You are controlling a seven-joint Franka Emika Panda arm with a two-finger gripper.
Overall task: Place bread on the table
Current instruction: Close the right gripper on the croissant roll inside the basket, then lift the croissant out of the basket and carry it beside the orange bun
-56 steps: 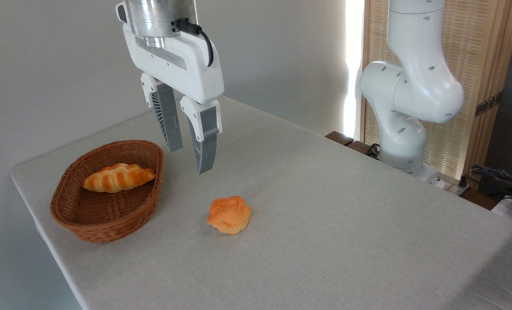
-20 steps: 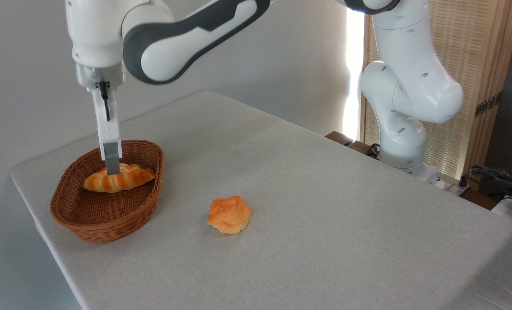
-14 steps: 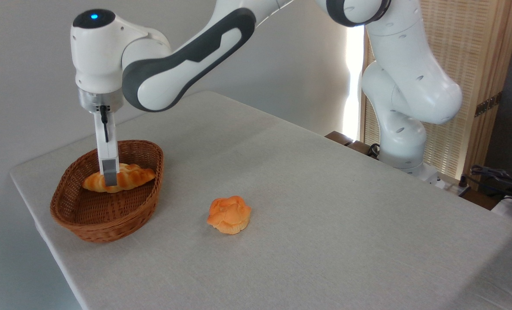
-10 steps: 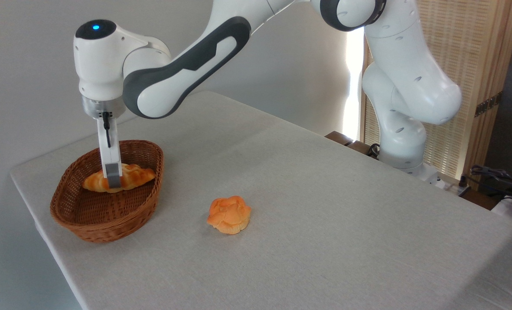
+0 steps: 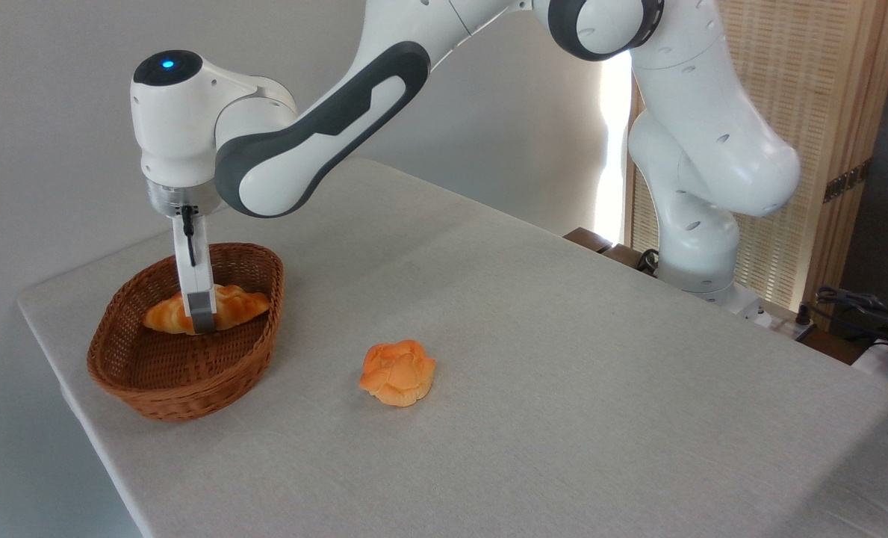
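Stretching across most of the view, the table (image 5: 563,359) is lying under its pale grey-beige cloth, offering plenty of bare surface where the loaf could be set down. Over it the robot arm (image 5: 324,119) is reaching from its base at the right toward the left corner, with the wrist turned straight downward, which looks like a choice made so that the tool can enter from above without fouling the woven wall.

The basket (image 5: 152,388) is sitting near the table's left edge, and its raised rim is the reason a sideways approach would be awkward. Inside it, toward the far side, the bread (image 5: 238,302) is lying lengthwise on the weave, so it is not yet on the table.

The gripper (image 5: 202,320) is hanging down into the basket, crossing the loaf near its middle, probably because a hold there would keep the tapered ends balanced when lifting. It is showing only its narrow edge to the camera: one grey finger (image 5: 202,310) is covering the front of the loaf, and the other is hidden behind. I cannot tell whether the fingers are spread or already pressing on the bread.

The small knotted bun (image 5: 397,372) is resting on the cloth well apart from the basket and is playing no part here.
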